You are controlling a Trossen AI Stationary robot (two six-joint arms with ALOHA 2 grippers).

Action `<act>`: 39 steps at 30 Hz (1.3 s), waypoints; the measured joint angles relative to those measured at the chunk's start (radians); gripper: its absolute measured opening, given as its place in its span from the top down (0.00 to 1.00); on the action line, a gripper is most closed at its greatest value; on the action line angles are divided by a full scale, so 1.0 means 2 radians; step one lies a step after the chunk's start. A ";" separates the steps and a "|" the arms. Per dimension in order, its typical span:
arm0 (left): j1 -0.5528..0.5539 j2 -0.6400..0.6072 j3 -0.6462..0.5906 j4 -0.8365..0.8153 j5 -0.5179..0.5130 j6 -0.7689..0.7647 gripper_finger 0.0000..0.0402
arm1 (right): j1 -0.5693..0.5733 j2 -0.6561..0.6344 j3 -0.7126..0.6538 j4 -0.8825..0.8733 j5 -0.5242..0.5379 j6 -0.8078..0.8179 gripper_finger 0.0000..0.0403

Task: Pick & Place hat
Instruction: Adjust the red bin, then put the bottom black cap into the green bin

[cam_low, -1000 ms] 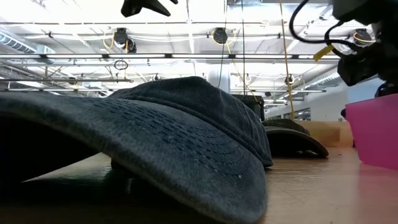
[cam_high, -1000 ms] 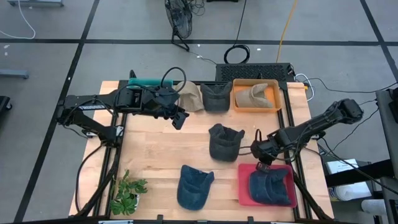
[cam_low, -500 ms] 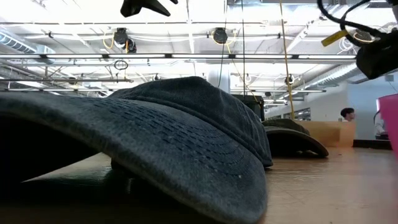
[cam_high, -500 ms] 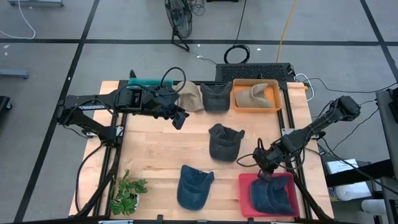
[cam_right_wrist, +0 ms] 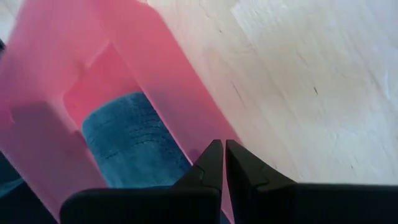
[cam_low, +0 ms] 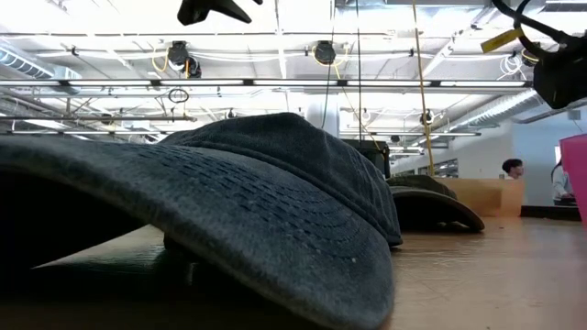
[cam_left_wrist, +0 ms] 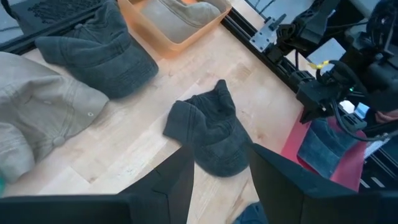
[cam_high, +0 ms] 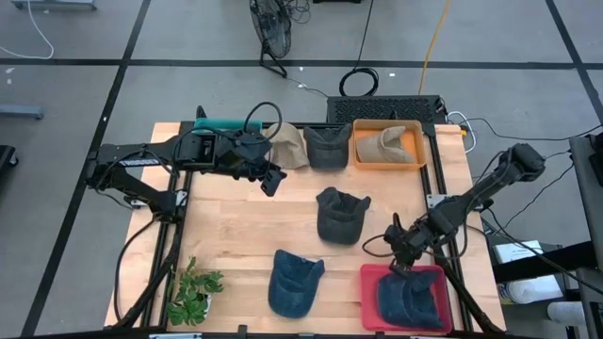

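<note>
denim cap fills my foreground, brim toward me | darker cap behind it on the wooden table | pink bin at right edge | my right arm overhead

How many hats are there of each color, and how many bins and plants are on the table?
Blue hats: 2, one on the bare table, one in the red bin
Dark grey hats: 2, and
Tan hats: 2, one on the table, one in the orange bin
Bins: 3, red, orange and teal
Plants: 1
Total: 10 things, 6 of them hats
</note>
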 joint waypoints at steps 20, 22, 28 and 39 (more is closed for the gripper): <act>0.004 0.000 0.000 0.018 0.013 -0.024 0.59 | -0.254 -0.095 0.027 0.068 0.359 -0.122 1.00; 0.002 0.000 0.000 0.014 0.013 -0.023 0.59 | -0.302 -0.088 0.022 0.066 0.313 -0.162 1.00; -0.007 0.000 0.000 0.003 0.010 -0.022 0.59 | -0.359 -0.097 0.021 0.144 0.162 -0.255 0.99; -0.031 0.000 0.000 0.004 -0.010 -0.028 0.59 | -0.234 -0.142 0.064 0.187 0.154 -0.200 0.97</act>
